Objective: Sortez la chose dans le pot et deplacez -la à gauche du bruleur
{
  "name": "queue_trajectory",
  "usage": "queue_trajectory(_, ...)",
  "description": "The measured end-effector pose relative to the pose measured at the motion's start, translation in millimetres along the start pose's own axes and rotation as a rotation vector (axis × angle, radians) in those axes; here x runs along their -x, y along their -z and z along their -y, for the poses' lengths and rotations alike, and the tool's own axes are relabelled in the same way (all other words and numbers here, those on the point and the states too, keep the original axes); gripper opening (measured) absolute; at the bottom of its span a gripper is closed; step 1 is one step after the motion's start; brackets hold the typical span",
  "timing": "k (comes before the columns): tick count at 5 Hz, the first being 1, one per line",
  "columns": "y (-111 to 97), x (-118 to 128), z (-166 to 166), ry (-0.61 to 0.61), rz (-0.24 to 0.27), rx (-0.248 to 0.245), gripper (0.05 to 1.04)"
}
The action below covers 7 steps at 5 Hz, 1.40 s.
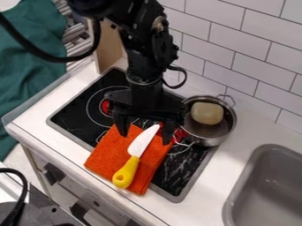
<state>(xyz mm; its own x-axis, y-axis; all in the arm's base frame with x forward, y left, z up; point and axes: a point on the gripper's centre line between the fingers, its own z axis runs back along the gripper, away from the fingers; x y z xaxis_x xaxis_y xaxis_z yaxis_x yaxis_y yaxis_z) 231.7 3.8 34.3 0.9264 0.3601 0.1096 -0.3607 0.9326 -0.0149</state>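
The pale, rounded lump (207, 113) is inside the metal pot (206, 141), towards the pot's tiled-wall side. The pot stands at the stove's back corner on the sink side, partly over the stove's back edge, with a small loop handle (229, 99) facing the tiled wall (254, 48). Red and pale burner markings show just beside its base.

The black gripper (145, 139) hangs over the middle of the stove (161, 187), with the arm (147, 57) coming in from the top edge of the view. The hand is released: its two fingers are spread well apart and grasp nothing. It is beside the pot, and the lump is outside its fingers.

An orange cloth (106, 148) lies across the stove's front edge and onto the counter (35, 119). On it is a knife (126, 172), its yellow handle towards the counter's front edge and its white blade slanting back towards the gap between the fingers. The other burner (96, 102), with a red patch, is on the side of the stove away from the sink, partly hidden by the gripper. The grey sink (268, 196) is set into the counter beyond the stove's sink-side edge. A green fabric (29, 66) hangs beyond the counter's opposite end
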Motion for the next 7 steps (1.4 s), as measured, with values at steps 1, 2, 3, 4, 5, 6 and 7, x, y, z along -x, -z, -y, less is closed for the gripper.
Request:
queue_trajectory(1, 6, 4, -1, 0.002, -0.03, -0.013, 1.011)
queue_trajectory(2, 8, -13, 23, 0.091, -0.03, -0.024, 1.011)
queue_trajectory(3, 13, -32, 48, 0.191, -0.026, -0.024, 1.011)
queue_trajectory(4, 26, -51, 66, 0.24, -0.04, -0.006, 1.011)
queue_trajectory(5, 34, -69, 82, 0.268, -0.044, -0.008, 1.011)
queue_trajectory(6, 39, -85, 90, 0.275, -0.034, 0.0, 1.011)
queue_trajectory(7, 45, -96, 85, 0.249, -0.039, 0.004, 1.011)
